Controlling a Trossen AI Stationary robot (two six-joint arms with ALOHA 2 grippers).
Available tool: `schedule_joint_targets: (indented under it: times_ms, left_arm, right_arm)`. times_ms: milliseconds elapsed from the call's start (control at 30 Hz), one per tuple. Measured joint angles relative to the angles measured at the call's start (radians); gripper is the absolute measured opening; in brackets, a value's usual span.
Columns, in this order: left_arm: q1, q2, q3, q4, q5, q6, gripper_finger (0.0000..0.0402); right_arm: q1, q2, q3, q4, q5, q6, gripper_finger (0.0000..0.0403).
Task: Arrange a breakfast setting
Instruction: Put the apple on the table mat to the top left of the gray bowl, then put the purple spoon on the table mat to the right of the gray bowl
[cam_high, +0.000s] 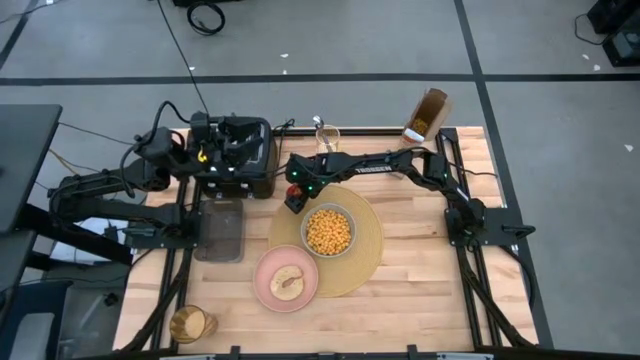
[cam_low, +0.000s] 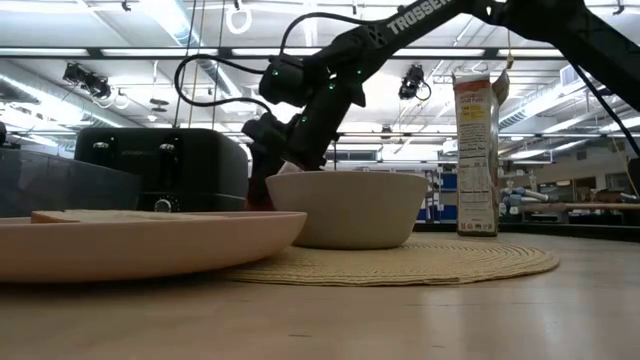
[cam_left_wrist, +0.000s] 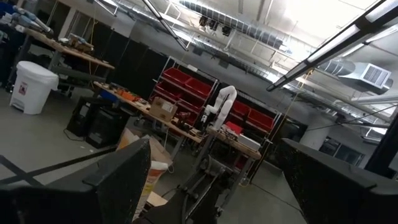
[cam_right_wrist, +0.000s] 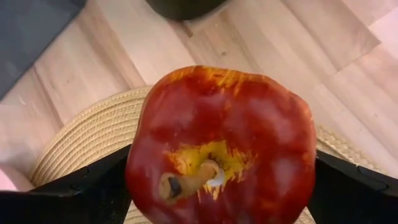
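Observation:
A red apple (cam_right_wrist: 230, 137) sits between the fingers of my right gripper (cam_right_wrist: 221, 165) over the far left rim of the round tan placemat (cam_high: 365, 252). From above, that gripper (cam_high: 294, 198) stands just beyond the white bowl (cam_high: 354, 232), which is full of yellow cereal and stands on the mat. The pink plate (cam_high: 262, 270) with a slice of toast overlaps the mat's near left edge. An amber glass (cam_high: 190, 323) stands at the near left corner. My left gripper (cam_left_wrist: 227, 186) is open above the black toaster (cam_high: 240, 160), pointing up into the room. My right gripper has the apple's two opposite sides (cam_right_wrist: 140, 171) between its two fingers (cam_right_wrist: 93, 190), with the stem end facing the wrist. The fingers slant down from the table's right. The apple itself hides its underside, so I cannot tell whether it rests on the mat.
A dark tray (cam_high: 220, 230) lies left of the mat, near the toaster. A cereal box (cam_high: 428, 113) stands at the far right edge, and a clear glass (cam_high: 327, 137) at the far edge. The near right part of the wooden table (cam_high: 430, 300) is bare.

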Motion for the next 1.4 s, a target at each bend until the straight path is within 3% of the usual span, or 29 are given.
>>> schedule_joint_targets:
  times_ms: [667,1133,1200,1400]
  left_arm:
    - [0.0,0.0,0.001,-0.035,0.0,0.0,0.0357]
    - [-0.021,0.0,0.001,-0.04,0.0,0.0,0.0357]
    - [-0.029,0.0,0.001,-0.041,0.0,0.001,0.0357]
    - [-0.048,0.0,0.001,-0.04,0.0,0.0,0.0357]
  right_arm:
    - [-0.009,-0.06,-0.001,-0.064,-0.003,0.0,0.0395]
    - [-0.052,-0.283,-0.001,-0.175,0.003,-0.085,0.0395]
    - [-0.077,-0.335,-0.001,-0.172,0.039,-0.106,0.0394]
    - [-0.179,-0.424,0.0,-0.166,0.284,-0.171,0.0362]
